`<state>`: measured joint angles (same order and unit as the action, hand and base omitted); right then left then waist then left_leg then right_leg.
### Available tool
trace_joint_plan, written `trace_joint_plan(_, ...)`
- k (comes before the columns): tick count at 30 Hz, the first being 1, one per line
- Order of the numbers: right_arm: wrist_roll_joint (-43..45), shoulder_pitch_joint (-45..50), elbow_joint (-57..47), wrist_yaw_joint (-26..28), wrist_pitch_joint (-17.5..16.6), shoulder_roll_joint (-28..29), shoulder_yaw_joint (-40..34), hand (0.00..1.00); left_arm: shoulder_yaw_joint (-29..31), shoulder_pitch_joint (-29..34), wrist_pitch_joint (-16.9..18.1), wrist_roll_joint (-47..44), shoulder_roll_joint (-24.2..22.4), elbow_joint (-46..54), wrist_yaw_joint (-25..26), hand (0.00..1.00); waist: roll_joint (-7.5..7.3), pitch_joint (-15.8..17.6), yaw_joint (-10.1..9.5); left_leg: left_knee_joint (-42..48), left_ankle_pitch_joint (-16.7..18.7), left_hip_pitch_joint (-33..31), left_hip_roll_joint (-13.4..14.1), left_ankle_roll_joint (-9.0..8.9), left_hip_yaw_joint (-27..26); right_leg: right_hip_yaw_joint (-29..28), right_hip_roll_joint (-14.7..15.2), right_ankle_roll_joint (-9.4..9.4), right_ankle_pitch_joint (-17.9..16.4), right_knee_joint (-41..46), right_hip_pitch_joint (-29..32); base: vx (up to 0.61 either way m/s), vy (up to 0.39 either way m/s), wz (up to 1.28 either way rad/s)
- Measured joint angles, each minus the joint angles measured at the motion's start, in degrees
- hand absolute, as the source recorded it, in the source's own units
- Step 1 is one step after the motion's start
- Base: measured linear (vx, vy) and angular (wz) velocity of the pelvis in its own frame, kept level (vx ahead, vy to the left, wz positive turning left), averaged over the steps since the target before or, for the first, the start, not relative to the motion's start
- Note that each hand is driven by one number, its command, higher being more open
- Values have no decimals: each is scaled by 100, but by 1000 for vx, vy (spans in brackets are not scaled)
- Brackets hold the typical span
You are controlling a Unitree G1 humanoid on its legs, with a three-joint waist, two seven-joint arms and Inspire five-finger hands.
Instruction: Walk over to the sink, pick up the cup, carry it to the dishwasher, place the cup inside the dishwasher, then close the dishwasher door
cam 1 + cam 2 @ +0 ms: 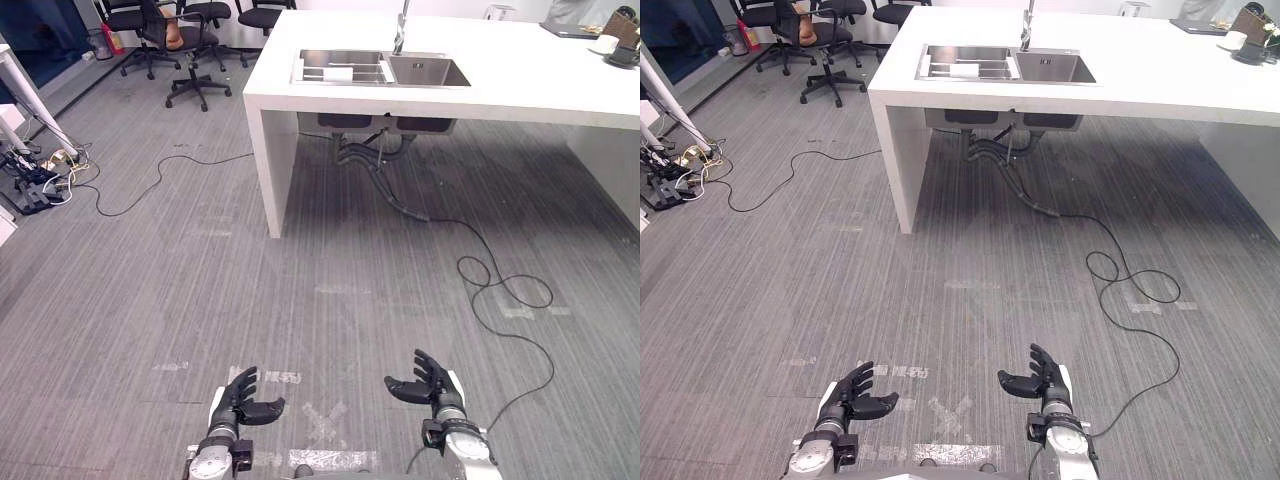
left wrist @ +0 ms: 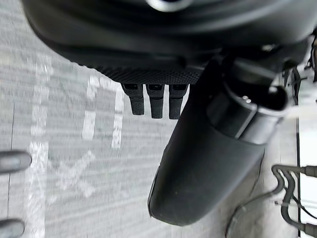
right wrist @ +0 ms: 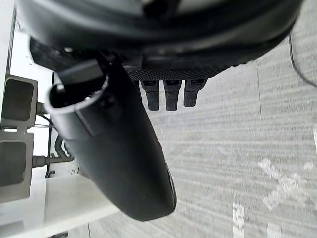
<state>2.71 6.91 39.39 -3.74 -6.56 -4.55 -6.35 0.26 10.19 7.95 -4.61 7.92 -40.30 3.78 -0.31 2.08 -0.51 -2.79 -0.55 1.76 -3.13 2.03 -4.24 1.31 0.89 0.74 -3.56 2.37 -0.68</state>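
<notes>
Cup: probably the small white thing lying in the left basin of the sink, too small to identify for certain.
Sink: two steel basins set in a white counter, with a faucet at the back; the near walls of the basins are hidden by the counter's edge.
Counter's right end: cut off by the view's edge; the dark items there are hard to make out.
Left hand: low over the grey floor, palm inward, fingers loosely bent and slightly apart, holding nothing.
Right hand: mirrors it, thumb pointing inward, fingers relaxed, empty.
Spacing: both hands are well apart from the counter; tape marks lie on the floor between them.
</notes>
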Motion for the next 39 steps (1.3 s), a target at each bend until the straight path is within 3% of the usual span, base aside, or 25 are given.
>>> trace_joint_plan(12, 46, 41, 15, 16, 1, -99, -242, 90, 370, 8, 0, -118, 10, -7, -11, 90, 0, 0, 35, -38, 1, 39, 0, -1, -35, -45, -4, 1, 1, -32, -21, 0, 0, 0)
trace_joint_plan(27, 69, 34, 50, 22, 5, -98, -455, 90, 376, 19, -4, -216, -5, -14, -11, 90, 5, 3, 29, -67, 30, 24, 23, -16, -171, -175, -32, 0, 2, -23, 82, 14, -3, -5)
trace_joint_plan(33, 277, -130, 320, 6, 24, -113, -458, 90, 376, 23, -4, -281, -24, -10, -4, 90, 23, 37, -14, 357, 334, -215, 63, 34, -397, -391, -57, 9, -26, 82, 226, 41, 11, -20)
trace_joint_plan(37, 277, -203, 422, -8, 59, -127, -472, 90, 373, -21, -5, -449, -89, 44, -5, 90, -46, 310, -12, 1036, 835, -432, -4, 140, -422, -370, 58, 166, -734, 1312, 674, 34, 15, 1)
trace_joint_plan(38, 276, -203, 447, -14, 83, -134, -470, 90, 371, 0, -11, -488, -125, 44, -2, 90, -61, 374, -8, 1219, 1017, -432, -20, 199, -430, -278, 114, 363, -906, 1838, 849, 56, 26, -3)
trace_joint_plan(39, 276, -201, 468, -13, 98, -122, -451, 90, 369, 2, -12, -504, -144, 55, 4, 90, -42, 445, -25, 1345, 1163, -403, 3, 254, -420, -165, 127, 422, -943, 2527, 1104, 77, 27, -1)
